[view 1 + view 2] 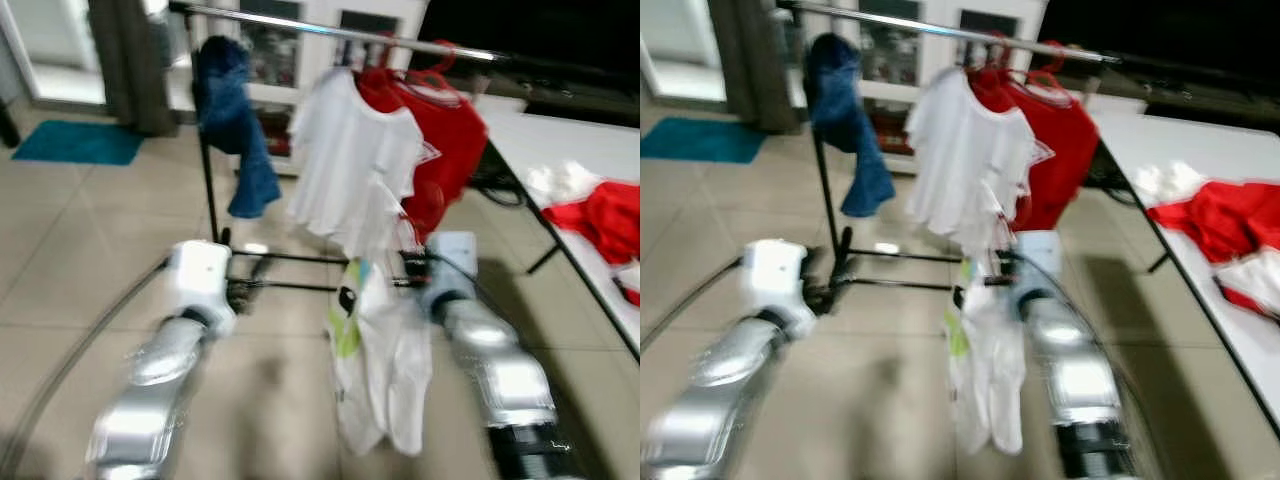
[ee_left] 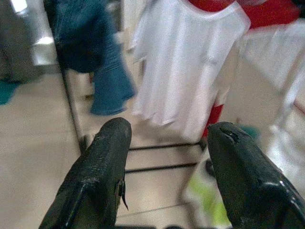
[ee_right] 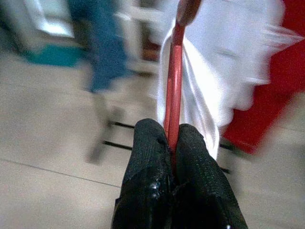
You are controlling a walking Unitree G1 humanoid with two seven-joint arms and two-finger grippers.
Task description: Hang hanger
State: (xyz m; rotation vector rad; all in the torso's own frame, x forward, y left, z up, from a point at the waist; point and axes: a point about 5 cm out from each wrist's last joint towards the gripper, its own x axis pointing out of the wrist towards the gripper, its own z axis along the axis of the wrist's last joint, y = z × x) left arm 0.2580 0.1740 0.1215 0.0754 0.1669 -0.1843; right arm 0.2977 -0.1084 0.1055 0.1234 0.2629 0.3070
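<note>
The red hanger [image 3: 174,90] stands pinched between the closed fingers of the right gripper [image 3: 172,143], its long axis running up and away, a white shirt [image 1: 380,370] draped from it. The rail [image 1: 330,30] lies farther and higher, already holding a white tee [image 1: 350,160] and red garments [image 1: 445,140]. The left gripper [image 2: 167,143] is open and empty (blurred views). The right arm is the one that must lift and reach forward.

My right gripper [image 3: 172,143] has black fingers pinched on a red hanger [image 3: 174,95] carrying a white shirt [image 1: 375,370] with a green patch. On the silver rail [image 1: 340,32] hang blue jeans [image 1: 235,120], a white tee [image 1: 350,165] and a red top [image 1: 445,140]. The floor [image 1: 90,250] is beige tile.
</note>
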